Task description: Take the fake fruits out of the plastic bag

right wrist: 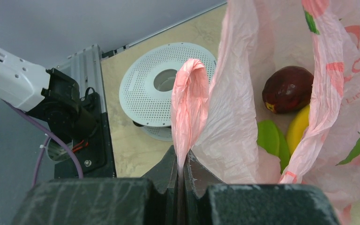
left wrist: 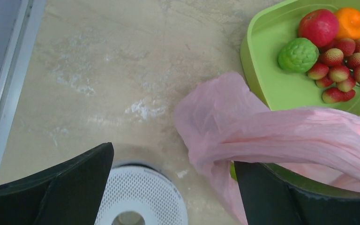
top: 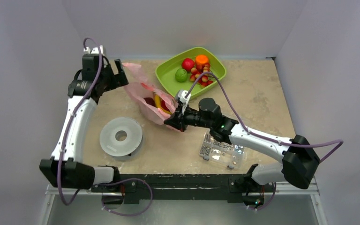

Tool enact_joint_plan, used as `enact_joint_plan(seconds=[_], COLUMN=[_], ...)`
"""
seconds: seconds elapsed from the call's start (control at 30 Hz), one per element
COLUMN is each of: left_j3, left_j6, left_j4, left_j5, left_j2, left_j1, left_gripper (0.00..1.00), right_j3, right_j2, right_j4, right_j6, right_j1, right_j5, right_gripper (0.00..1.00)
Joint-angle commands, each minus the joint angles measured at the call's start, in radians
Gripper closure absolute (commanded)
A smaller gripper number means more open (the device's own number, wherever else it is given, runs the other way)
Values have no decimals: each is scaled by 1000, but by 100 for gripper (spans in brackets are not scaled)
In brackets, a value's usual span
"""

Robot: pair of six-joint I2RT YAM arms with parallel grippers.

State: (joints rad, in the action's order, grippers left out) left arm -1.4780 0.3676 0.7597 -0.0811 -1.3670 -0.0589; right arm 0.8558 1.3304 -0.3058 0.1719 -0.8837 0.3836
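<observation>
The pink plastic bag (top: 143,91) lies open on the table between both arms. My right gripper (top: 172,122) is shut on a handle of the bag (right wrist: 190,93), its jaws (right wrist: 182,161) pinching the plastic. Inside the bag I see a dark red fruit (right wrist: 288,88), a yellow banana (right wrist: 299,126) and a green fruit (right wrist: 271,138). My left gripper (top: 120,74) is open at the bag's far left corner. In the left wrist view the bag (left wrist: 272,131) drapes over the gripper's right finger (left wrist: 286,197); the jaws stand wide apart around (left wrist: 173,187).
A green tray (top: 215,65) behind the bag holds a red apple (top: 187,64), an orange (top: 202,60), a green bumpy fruit (top: 181,75) and a bunch of lychees. A white spool (top: 121,136) lies front left. A clear box of small parts (top: 221,150) lies front right.
</observation>
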Motion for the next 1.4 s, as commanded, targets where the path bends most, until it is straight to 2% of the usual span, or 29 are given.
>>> enact_joint_plan(seconds=[0.0,0.1,0.17,0.3,0.4,0.5,0.67,0.73,0.8,0.87,0.9,0.97,1.03,1.1,1.13,1.37], left_j3=[105,208,316,521,669,669,662,661,665,670,676,690,702,719,725,741], left_j6=[151,238,310,514,697,746,832,874,932,935,917,863,809,770,750,666], left_j4=[136,173,143,-63,-330,-400,-448,-435,-444,-474,-492,-506,-500,-524,-541,-559], left_j5=[-24,81,195,402,497,412,253,188,178,186,177,143,98,95,111,161], left_j2=[196,323,422,578,612,555,472,437,394,359,355,368,392,405,405,410], left_j1=[5,5,4,2,-62,-161,-250,-273,-280,-279,-279,-279,-279,-279,-276,-256], left_gripper=[0,0,0,1,3,1,0,7,22,40,47,70,88,100,100,100], right_j3=[19,12,14,14,6,6,21,20,19,16,19,24,6,-27,-47,-121], right_j2=[-21,-16,-14,-14,-14,-10,-12,-17,-21,-28,-31,-34,-30,-21,-17,30], right_j4=[-54,-66,-64,-63,-72,-74,-57,-55,-49,-33,-12,49,81,88,84,110], right_j6=[41,57,61,58,56,57,54,54,42,7,-22,-101,-162,-164,-153,-118], right_j1=[-3,-3,-3,-3,-3,-3,-3,-4,-16,-48,-79,-168,-249,-288,-292,-349], right_j5=[8,0,-5,-3,-2,-4,9,12,6,-36,-83,-263,-362,-411,-413,-427], right_gripper=[99,99,99,99,99,99,99,99,97,92,91,87,80,71,64,44])
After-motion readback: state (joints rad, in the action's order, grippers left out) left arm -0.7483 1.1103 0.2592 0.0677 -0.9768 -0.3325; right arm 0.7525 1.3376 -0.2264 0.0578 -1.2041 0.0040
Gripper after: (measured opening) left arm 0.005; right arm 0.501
